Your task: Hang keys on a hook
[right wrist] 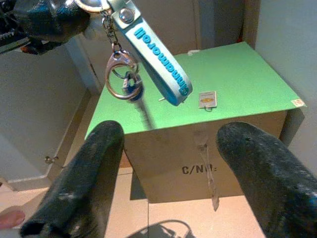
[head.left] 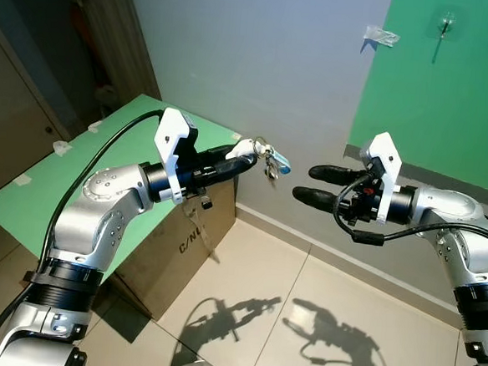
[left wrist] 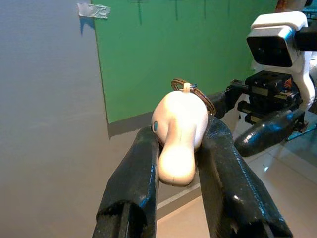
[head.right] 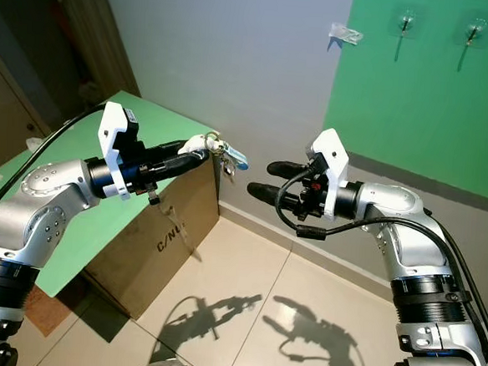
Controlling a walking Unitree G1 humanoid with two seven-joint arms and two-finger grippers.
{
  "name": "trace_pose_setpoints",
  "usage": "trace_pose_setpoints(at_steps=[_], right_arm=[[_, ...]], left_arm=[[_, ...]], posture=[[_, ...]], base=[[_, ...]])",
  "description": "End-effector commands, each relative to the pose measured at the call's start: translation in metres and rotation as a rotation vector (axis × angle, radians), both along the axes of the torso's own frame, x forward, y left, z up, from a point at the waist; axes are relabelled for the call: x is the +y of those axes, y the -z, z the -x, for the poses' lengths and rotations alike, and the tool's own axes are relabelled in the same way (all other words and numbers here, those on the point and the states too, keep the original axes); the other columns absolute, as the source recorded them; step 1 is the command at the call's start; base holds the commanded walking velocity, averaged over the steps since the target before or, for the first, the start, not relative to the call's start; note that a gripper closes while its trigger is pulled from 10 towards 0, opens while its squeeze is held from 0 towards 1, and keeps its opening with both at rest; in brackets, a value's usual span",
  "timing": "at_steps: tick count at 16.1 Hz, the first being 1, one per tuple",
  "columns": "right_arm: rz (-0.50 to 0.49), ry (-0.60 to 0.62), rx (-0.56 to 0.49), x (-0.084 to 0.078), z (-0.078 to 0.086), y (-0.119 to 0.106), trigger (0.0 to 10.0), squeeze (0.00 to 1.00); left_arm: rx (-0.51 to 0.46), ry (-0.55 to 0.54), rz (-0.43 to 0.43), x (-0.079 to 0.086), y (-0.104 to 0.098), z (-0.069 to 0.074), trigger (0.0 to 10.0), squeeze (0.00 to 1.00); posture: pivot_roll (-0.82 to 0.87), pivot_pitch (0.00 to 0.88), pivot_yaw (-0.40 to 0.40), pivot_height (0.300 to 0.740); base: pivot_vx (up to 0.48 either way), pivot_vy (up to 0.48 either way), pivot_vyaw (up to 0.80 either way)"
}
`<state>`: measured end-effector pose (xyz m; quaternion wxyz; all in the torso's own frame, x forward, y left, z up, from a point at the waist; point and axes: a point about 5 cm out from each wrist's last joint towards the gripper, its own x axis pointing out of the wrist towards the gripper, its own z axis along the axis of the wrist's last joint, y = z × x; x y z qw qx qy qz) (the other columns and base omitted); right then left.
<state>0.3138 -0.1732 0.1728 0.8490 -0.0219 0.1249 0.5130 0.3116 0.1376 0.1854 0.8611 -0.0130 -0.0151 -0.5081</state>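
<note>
My left claw [head.left: 247,156] is clamped on a pale, rounded fob [left wrist: 178,134], and the keys [head.left: 271,161] dangle from its ring with a blue strap [right wrist: 156,52] just past my fingertips. They hang in mid-air beyond the far corner of the green-topped box [head.left: 103,165], not resting on it. My right claw [head.left: 311,183] faces them from the other side with its fingers spread wide and nothing between them; the bunch hangs just ahead of it, near but not touching. The hooks [head.left: 445,25] sit high on the green wall panel [head.left: 443,96], well beyond and above my right arm, which I judge the nearer one. The hooks are small and their shape is hard to make out. A scrap of tape [head.left: 380,37] sticks to the grey wall beside the panel.
</note>
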Motion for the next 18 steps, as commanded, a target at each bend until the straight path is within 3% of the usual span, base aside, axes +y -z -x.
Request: trace_pose_setpoints(at_steps=[1,2,8,18], right_arm=[[0.017,-0.069,0.015,0.009,0.007,0.003,10.0,1.0],[0.019,-0.1,0.029,0.015,0.009,0.004,10.0,0.0],[0.033,-0.056,-0.038,0.024,-0.003,0.001,10.0,0.0],[0.022,-0.037,-0.067,0.03,-0.008,0.0,10.0,0.0]], left_arm=[[-0.022,0.015,-0.022,0.001,-0.006,-0.001,0.0,0.0],[-0.022,0.031,-0.026,-0.002,-0.006,0.0,0.0,0.0],[-0.001,0.074,-0.087,-0.005,0.004,0.006,0.0,0.0],[-0.002,0.081,-0.077,-0.004,0.002,0.006,0.0,0.0]], posture=[[-0.18,0.045,0.121,0.74],[-0.18,0.046,0.121,0.74],[-0.17,0.046,0.121,0.74],[-0.17,0.043,0.121,0.74]], base=[[0.0,0.0,0.0],[0.0,0.0,0.0],[0.0,0.0,0.0],[0.0,0.0,0.0]])
